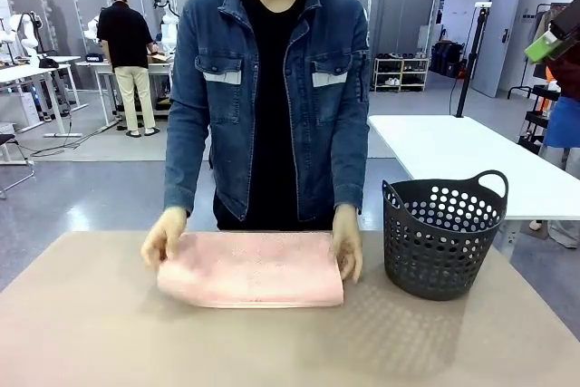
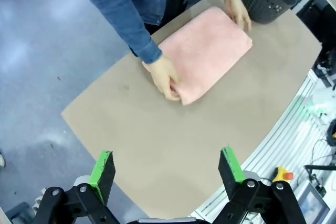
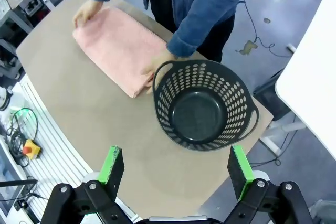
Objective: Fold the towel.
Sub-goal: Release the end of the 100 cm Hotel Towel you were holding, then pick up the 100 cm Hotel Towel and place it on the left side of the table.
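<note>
Pink terry towel (image 1: 252, 269) sits folded at the far side of the table (image 1: 272, 351), long axis running side to side, with the person's hands (image 1: 347, 249) on both short ends. Left gripper (image 2: 167, 166) and right gripper (image 3: 176, 163) hover over the near edge, jaws spread wide, holding nothing. I'd guess the left has the straighter shot, since the dark basket (image 3: 239, 93) sits between the right one and the towel.

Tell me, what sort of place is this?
Probably a robotics lab: the left end effector and right end effector, green-padded, hang open over the table; a red emergency-stop button sits among cables beside it; a white worktable stands on the open grey floor behind.
</note>
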